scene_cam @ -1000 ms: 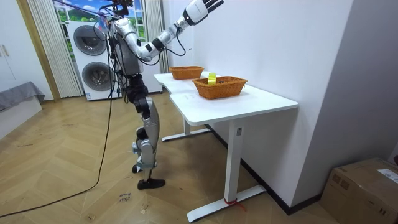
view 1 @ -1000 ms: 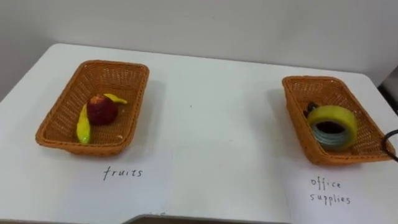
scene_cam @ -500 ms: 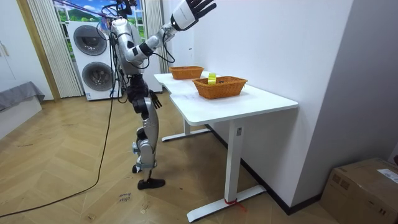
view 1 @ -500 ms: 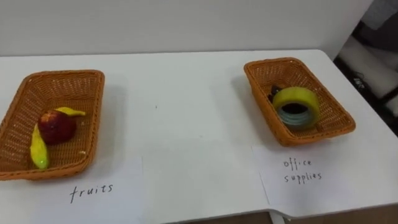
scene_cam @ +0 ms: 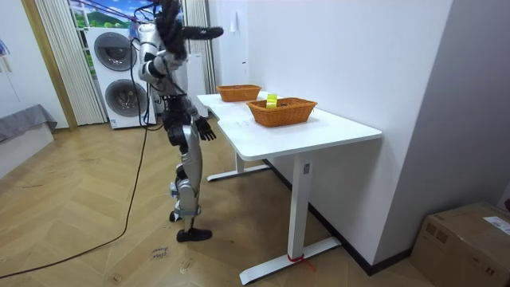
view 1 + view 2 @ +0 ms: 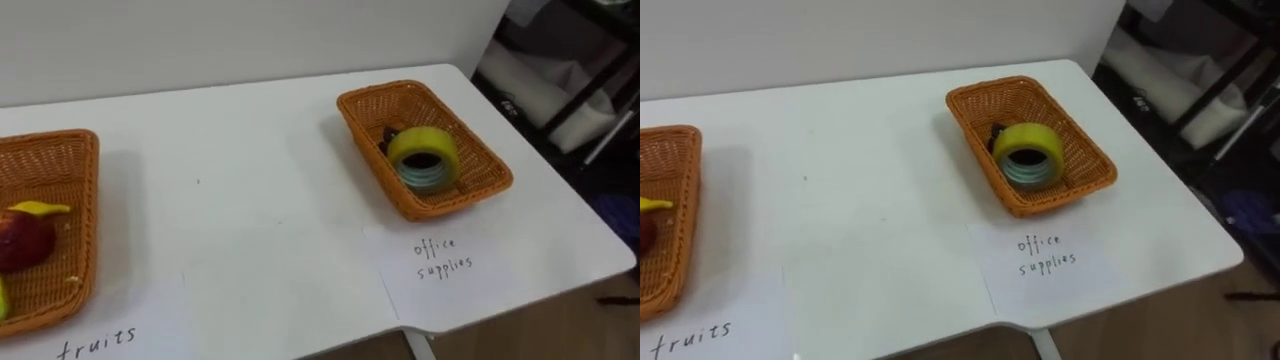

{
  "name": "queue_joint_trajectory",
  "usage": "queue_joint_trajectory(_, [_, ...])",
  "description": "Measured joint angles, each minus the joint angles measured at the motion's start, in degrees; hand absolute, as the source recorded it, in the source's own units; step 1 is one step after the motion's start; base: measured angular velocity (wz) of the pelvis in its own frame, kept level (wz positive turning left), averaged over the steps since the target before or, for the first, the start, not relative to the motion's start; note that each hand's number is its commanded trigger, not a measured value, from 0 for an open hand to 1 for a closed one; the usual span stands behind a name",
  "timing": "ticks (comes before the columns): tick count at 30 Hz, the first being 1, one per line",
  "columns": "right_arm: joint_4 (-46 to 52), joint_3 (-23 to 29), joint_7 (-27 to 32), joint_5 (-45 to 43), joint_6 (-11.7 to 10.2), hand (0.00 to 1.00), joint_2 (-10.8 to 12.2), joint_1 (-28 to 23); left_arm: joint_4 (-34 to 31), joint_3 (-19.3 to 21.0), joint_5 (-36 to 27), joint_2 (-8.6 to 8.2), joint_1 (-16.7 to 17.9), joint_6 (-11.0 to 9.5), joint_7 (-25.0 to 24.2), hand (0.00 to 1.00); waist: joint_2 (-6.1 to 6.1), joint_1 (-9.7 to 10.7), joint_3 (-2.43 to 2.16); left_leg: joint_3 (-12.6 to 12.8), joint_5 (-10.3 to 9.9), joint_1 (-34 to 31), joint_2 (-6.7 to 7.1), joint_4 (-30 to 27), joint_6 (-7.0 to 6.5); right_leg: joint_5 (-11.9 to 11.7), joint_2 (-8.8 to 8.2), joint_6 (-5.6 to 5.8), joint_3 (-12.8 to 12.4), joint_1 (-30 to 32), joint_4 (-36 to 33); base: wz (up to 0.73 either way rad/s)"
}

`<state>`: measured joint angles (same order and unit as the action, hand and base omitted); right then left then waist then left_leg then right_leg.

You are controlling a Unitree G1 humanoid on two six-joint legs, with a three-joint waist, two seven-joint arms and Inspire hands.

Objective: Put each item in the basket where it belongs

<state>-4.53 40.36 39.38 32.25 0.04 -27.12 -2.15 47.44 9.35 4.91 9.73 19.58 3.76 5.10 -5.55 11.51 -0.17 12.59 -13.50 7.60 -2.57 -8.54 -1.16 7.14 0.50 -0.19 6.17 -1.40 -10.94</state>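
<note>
On the white table [image 6: 270, 200] the fruit basket [image 6: 70, 160] lies at the left edge with a red apple [image 6: 18, 240] and a yellow banana [image 6: 40, 208] in it. The office supplies basket [image 6: 470, 160] at the right holds a yellow tape roll [image 6: 423, 148] over a bluish roll [image 6: 425, 180], with a small dark item [image 6: 388, 134] behind them. In the room view I stand at the table's long side. One arm is raised at head height, its hand [image 5: 213, 32] blurred. The other hand [image 5: 205, 132] hangs by my hip.
Paper labels lie before each basket: "fruits" [image 6: 95, 343] and "office supplies" [image 6: 440, 258]. The table's right edge drops to dark shelving [image 6: 570, 80]. Stacked washing machines [image 5: 119, 88] stand behind me, and a cardboard box [image 5: 466, 239] sits at the room view's right.
My head camera has swung right, so both baskets slid left in the picture. The raised arm has pulled back from above the table to beside my head. Basket contents have not moved.
</note>
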Motion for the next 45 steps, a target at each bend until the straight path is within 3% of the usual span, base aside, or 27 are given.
queue_joint_trajectory(7, [-6.4,1.7,4.4,7.7,-0.2,0.00,0.6,-6.0,0.4,1.8,-0.9,0.01,0.5,-0.1,0.3,0.00,0.06,0.7,0.02,1.8,-0.1,0.5,-0.24,0.2,0.26,0.1,0.69,-0.39,-2.0,0.4,0.0,-0.15])
queue_joint_trajectory(11, [-11.7,2.1,5.4,8.0,-2.1,0.00,1.1,-8.0,0.4,1.8,-0.9,0.08,0.3,-0.1,0.3,0.00,-0.24,1.1,-0.03,1.9,-0.2,0.7,-0.35,0.2,0.32,0.1,0.73,-0.45,-1.9,0.4,0.2,0.00])
queue_joint_trajectory(16, [-19.4,2.1,5.7,8.1,-3.2,0.00,6.8,-11.0,0.4,1.8,-1.3,0.02,0.0,-0.4,0.6,0.00,-0.05,1.1,-0.03,2.2,-0.3,0.8,-0.61,0.2,0.57,0.2,0.94,-0.64,-2.0,0.4,0.3,-0.02])
queue_joint_trajectory(20, [-26.7,2.1,5.8,9.5,-3.2,0.00,7.8,-12.3,0.4,1.9,-2.2,-0.05,0.0,-0.4,0.6,0.00,0.67,1.0,-0.29,2.2,-0.4,0.9,-0.64,0.3,0.63,0.3,1.18,-0.73,-2.8,0.5,0.2,-0.01])
queue_joint_trajectory(26, [-33.1,1.9,5.2,11.4,-3.2,0.00,11.8,-14.1,0.4,2.7,-2.2,-0.11,-0.8,-0.2,0.3,0.00,1.26,1.1,-0.40,2.1,-0.5,1.1,-0.72,0.3,0.93,1.2,1.17,-0.97,-3.0,1.0,-0.9,-0.01])
queue_joint_trajectory(31, [-39.7,0.6,1.8,12.1,-3.2,0.00,15.6,-15.9,1.2,2.4,-3.2,-0.22,-0.9,-0.1,-0.5,0.00,1.83,0.9,-0.34,2.1,-0.7,1.6,-0.70,0.3,1.13,2.0,1.24,-1.07,-3.0,1.0,-1.9,-0.01])
queue_joint_trajectory(38, [-50.2,-5.6,-5.9,12.0,-1.1,0.00,17.2,-15.5,3.2,1.4,-4.7,-0.68,-1.3,0.5,-2.1,0.00,3.09,0.7,-0.29,2.3,-0.8,1.8,-0.55,0.3,1.23,3.1,0.72,-1.25,-3.0,2.1,-3.9,-0.01])
queue_joint_trajectory(42, [-54.9,-10.6,-13.8,9.2,-0.5,0.00,17.4,-15.3,3.2,1.5,-4.8,-1.15,-1.3,0.9,-3.1,0.00,3.63,0.6,-0.31,2.2,-0.8,2.2,-0.65,0.3,1.36,3.2,0.74,-1.37,-2.4,1.5,-3.6,0.04])
queue_joint_trajectory(45, [-60.5,-13.7,-19.6,7.0,1.3,0.00,17.6,-14.2,3.3,1.0,-4.8,-1.99,-1.6,1.0,-3.4,0.00,3.78,-0.3,-0.27,2.0,-0.8,2.3,-0.71,0.4,1.45,3.3,0.68,-1.46,-2.0,1.2,-3.5,0.04])
